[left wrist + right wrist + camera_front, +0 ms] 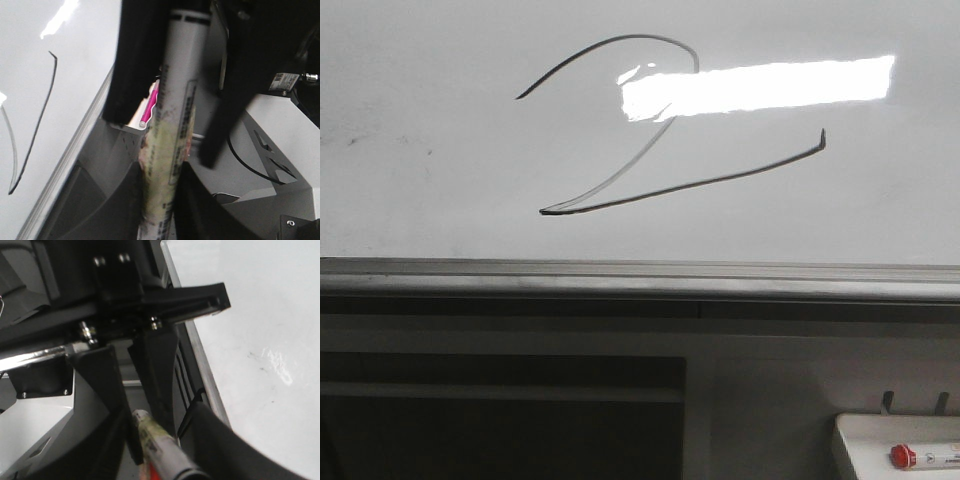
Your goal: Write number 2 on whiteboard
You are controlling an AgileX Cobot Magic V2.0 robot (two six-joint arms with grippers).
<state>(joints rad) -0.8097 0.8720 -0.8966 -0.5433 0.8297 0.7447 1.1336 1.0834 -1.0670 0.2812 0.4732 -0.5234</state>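
The number 2 (pixel 650 150) is drawn mid-whiteboard (pixel 440 190), clear of its edge rail (pixel 620 278). A marker (pixel 172 150) is clamped by the left fingers (pixel 125 75); the right fingers' (pixel 105 385) state cannot be told.

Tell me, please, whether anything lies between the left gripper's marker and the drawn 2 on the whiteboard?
Nothing visible does. In the left wrist view the left gripper holds a marker off the board's edge, and the whiteboard between it and the number 2 is bare. The front view shows the number 2 uncovered.
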